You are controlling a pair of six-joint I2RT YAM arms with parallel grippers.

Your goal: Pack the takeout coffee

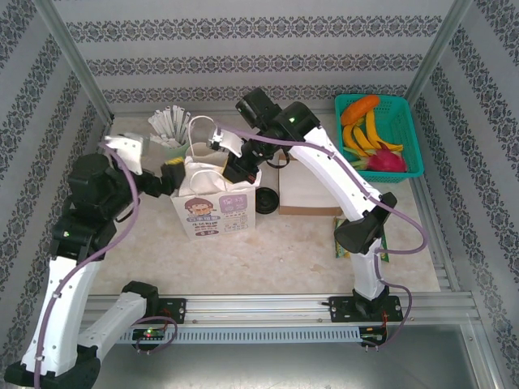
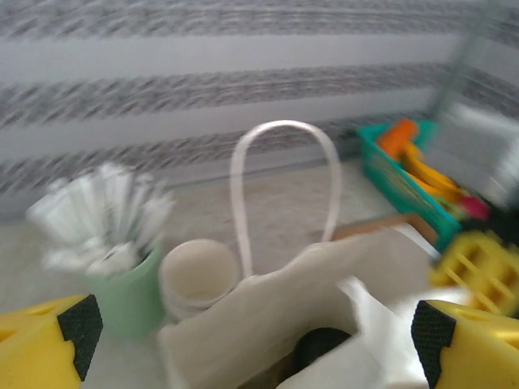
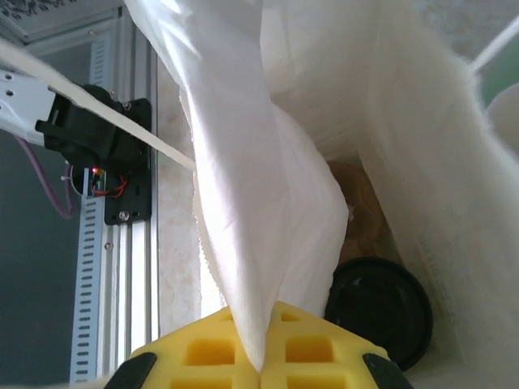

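Cup (image 3: 377,312) in the bag (image 3: 268,203)
The cup sat inside the bag, so the main job looked done. My right tool (image 3: 261,356) pinched the bag's rim; my left tool (image 2: 255,328) was wide open, empty. I think only letting go was left.

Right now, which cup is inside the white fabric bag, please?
The round black-lidded cup; the pale green cup and cream paper cups stand outside the bag.

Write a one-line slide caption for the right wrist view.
The right gripper pinches a fold of the white bag, with the black-lidded takeout coffee inside it.
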